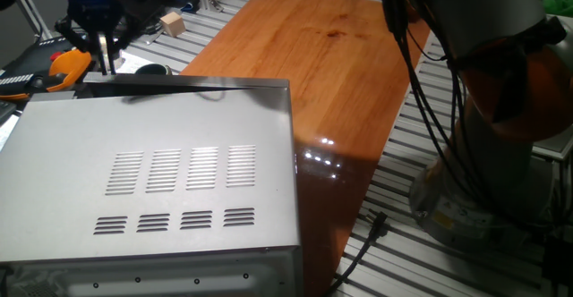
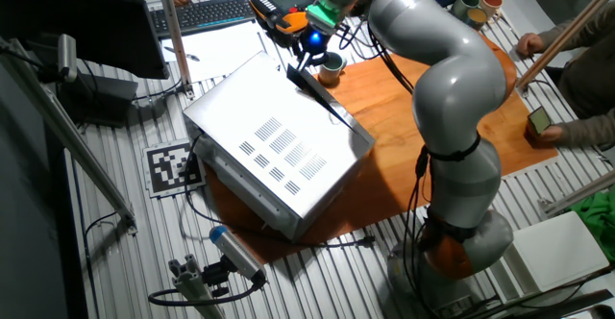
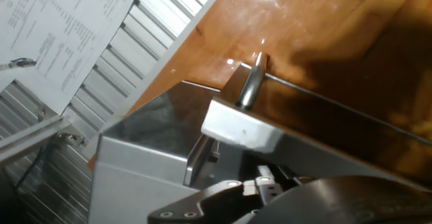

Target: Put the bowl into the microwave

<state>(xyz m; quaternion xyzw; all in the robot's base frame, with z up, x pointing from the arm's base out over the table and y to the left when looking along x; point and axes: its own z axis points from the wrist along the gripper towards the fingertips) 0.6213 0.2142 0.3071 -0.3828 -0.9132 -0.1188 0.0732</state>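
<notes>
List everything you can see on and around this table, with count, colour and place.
boxy vented metal microwave: one, silver-grey, on the board
small round bowl: one, dark green-grey, on the board beside the microwave
flat wooden board: one, orange-brown, on the slatted table
small wooden cube: one, pale, beyond the board
computer keyboard: one, black, behind the microwave
square marker tag: one, black-and-white, beside the microwave
robot arm: one, grey, right of the board
gripper: one, black, blue-lit, over the microwave's far edge
</notes>
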